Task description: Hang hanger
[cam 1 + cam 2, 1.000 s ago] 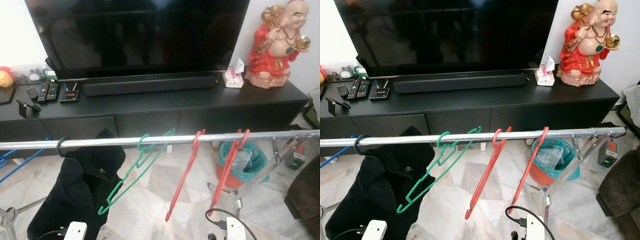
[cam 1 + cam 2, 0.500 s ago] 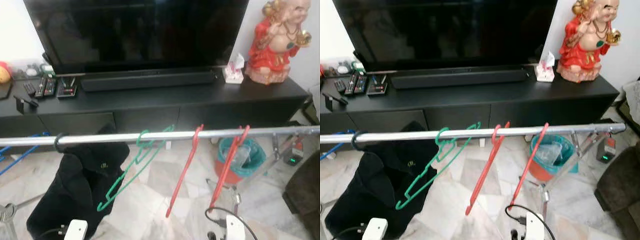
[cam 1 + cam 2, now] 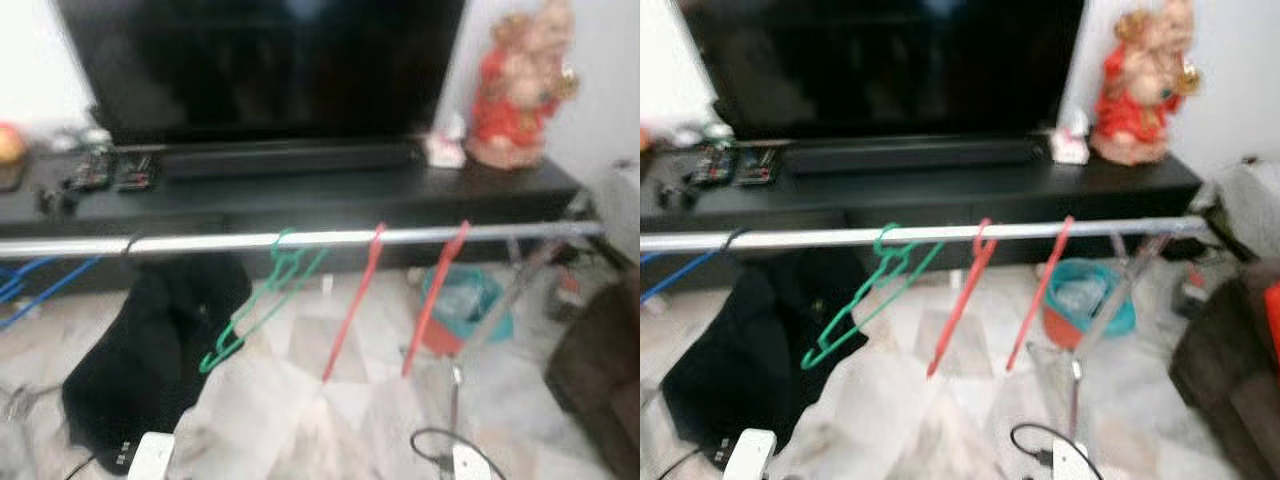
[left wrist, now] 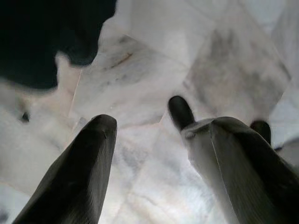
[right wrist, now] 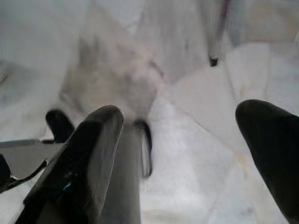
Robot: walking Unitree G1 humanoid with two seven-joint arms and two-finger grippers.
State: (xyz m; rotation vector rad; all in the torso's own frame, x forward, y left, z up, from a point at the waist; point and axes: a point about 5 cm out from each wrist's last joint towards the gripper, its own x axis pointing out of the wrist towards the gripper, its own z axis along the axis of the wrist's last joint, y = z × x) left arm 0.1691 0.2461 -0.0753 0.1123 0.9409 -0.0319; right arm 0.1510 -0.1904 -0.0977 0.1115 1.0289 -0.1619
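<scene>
Marble floor (image 3: pixel 300 400) below rail (image 3: pixel 300 239); left gripper (image 4: pixel 140 135), right gripper (image 5: pixel 177 130) spread, empty. Risk: blurred views, misjudging green hanger (image 3: pixel 262 305).

I am operating in a home living room. Indicators: a large television (image 3: pixel 265 65) with soundbar (image 3: pixel 290 158) on a low black TV console (image 3: pixel 300 200); remote controls (image 3: pixel 105 175) and a red figurine (image 3: pixel 515 90) on that console; marble-pattern floor tiles (image 3: pixel 300 410); a metal clothes rail (image 3: pixel 300 238) carrying plastic hangers (image 3: pixel 262 300).
</scene>
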